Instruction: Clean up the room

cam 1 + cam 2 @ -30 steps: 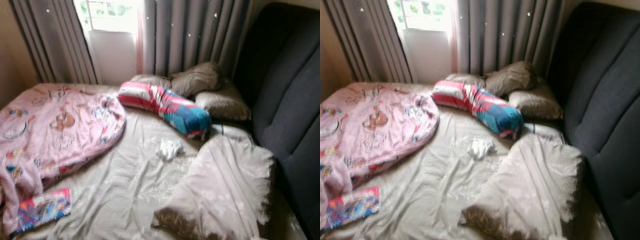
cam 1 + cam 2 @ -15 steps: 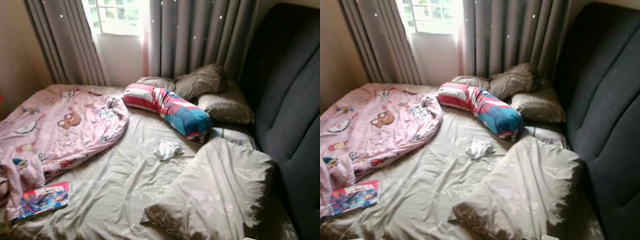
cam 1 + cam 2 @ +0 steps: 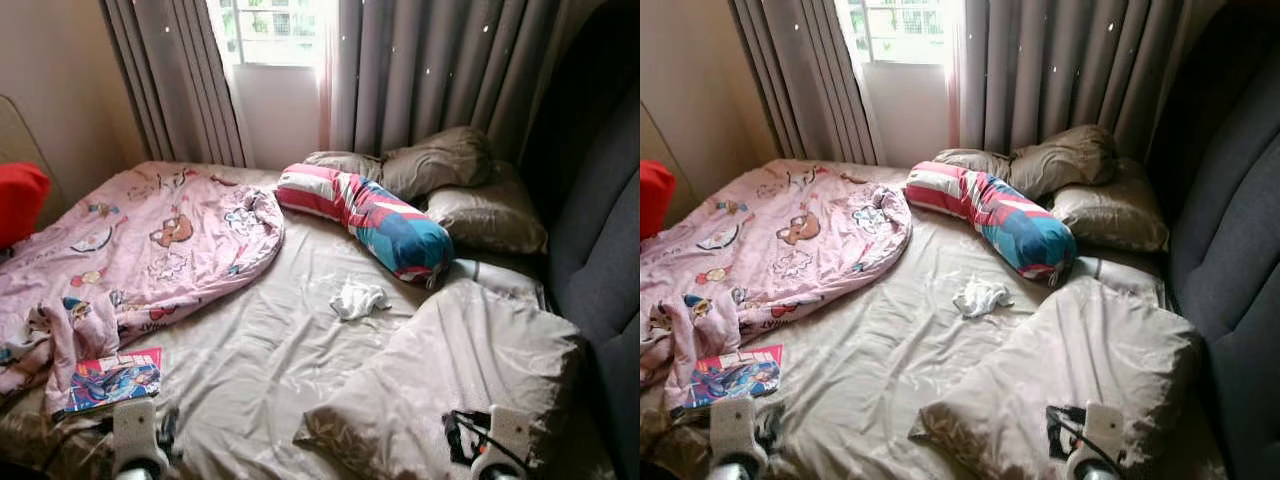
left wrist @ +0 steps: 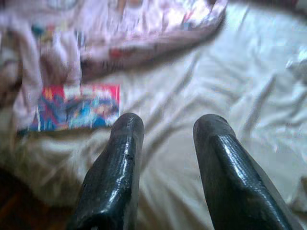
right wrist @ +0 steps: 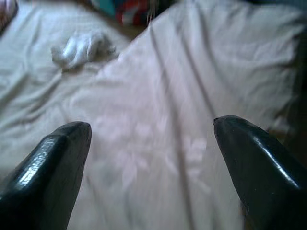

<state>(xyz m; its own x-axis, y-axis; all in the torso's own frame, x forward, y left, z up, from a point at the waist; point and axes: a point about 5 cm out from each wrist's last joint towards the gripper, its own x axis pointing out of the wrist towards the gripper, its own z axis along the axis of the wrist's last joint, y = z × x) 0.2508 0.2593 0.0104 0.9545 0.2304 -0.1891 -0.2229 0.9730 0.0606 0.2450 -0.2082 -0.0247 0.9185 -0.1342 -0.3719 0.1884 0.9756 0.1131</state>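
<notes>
Both grippers are open over the bed's near edge, so I'd reach my right gripper (image 5: pixel 151 143) past the big grey pillow (image 3: pixel 470 370) and pinch the crumpled white cloth (image 3: pixel 358 298) mid-sheet from the top, while the left gripper (image 4: pixel 165 129) hovers by the colourful book (image 4: pixel 76 106).

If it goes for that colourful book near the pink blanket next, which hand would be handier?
Probably the left. The left hand hangs open just short of the book, on the robot's left side of the bed. The right hand, also open, hovers over the large pillow on the near right side.
</notes>
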